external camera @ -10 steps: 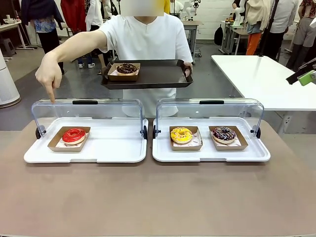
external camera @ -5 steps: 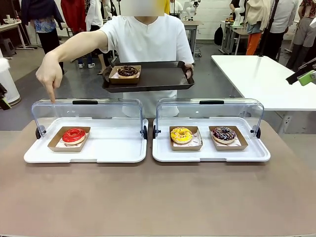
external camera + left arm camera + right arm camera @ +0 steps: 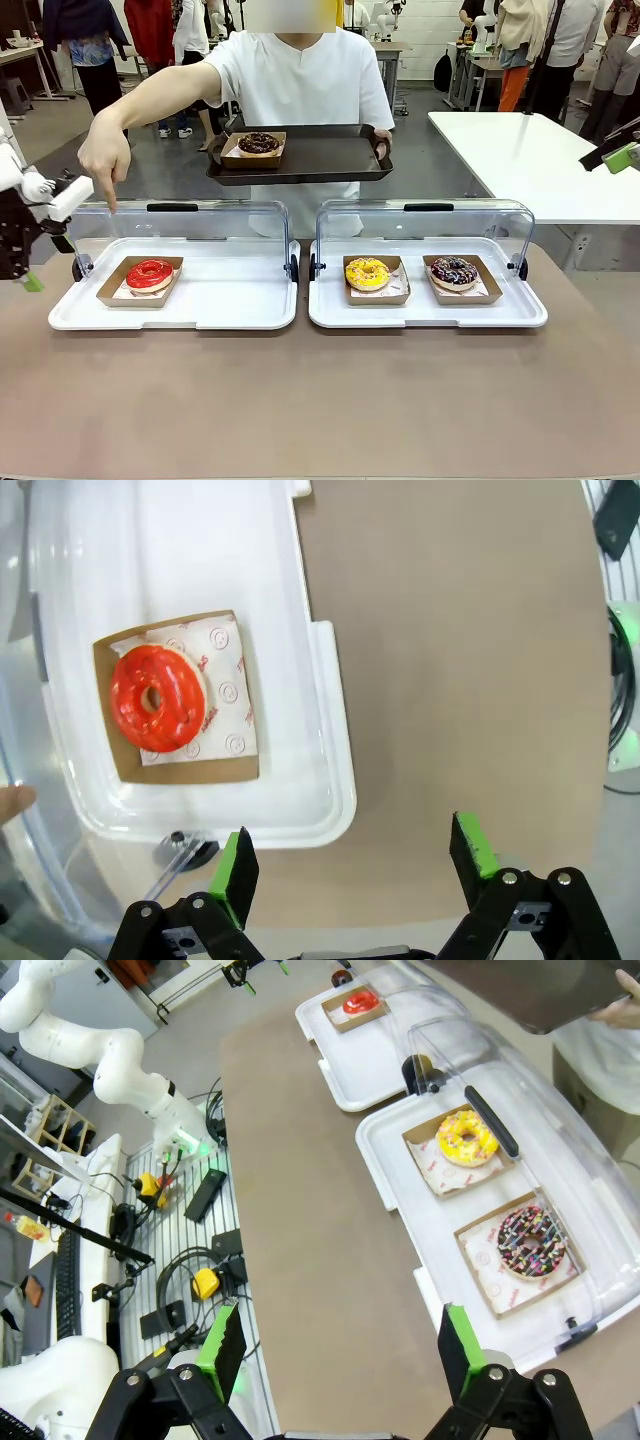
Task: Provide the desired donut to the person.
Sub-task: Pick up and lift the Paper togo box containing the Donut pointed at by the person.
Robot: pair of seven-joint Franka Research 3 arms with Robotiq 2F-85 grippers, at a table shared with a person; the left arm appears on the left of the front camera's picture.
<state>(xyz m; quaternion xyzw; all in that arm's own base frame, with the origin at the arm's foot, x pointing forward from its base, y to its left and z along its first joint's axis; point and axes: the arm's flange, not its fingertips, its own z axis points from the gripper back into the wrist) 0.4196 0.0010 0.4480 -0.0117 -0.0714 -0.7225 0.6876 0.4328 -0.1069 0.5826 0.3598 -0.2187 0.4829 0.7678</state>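
Front view: person [image 3: 300, 80] in a plain white short-sleeved shirt stands at the far side, top centre of frame. Pointing hand [image 3: 103, 155] is upper left, index finger down, above the left end of the left white display case [image 3: 220, 312], whose clear lid is raised at the back. Other hand [image 3: 381, 143] grips a dark rectangular tray [image 3: 320, 160] at chest ht, carrying a chocolate donut [image 3: 258, 143] in a card holder.

Task item: red-glazed donut [image 3: 150, 273] sits in a brown card tray [image 3: 112, 290] at the left end of that case, below the pointing finger. We see nothing touching it.

Right white display case [image 3: 420, 315], centre-right, lid also up, holds a yellow donut [image 3: 367, 272] and, to its right, a sprinkled chocolate donut [image 3: 454, 270].

Left wrist view: left gripper [image 3: 355, 852] at bottom of frame, green pads spread wide, nothing btwn them, over the brown table [image 3: 450, 680] just beside the case corner. Red donut is upper left there.

Right wrist view: right gripper [image 3: 340, 1345] at bottom of frame, fingers released wide, holding nothing, high above the table, well apart from both cases.
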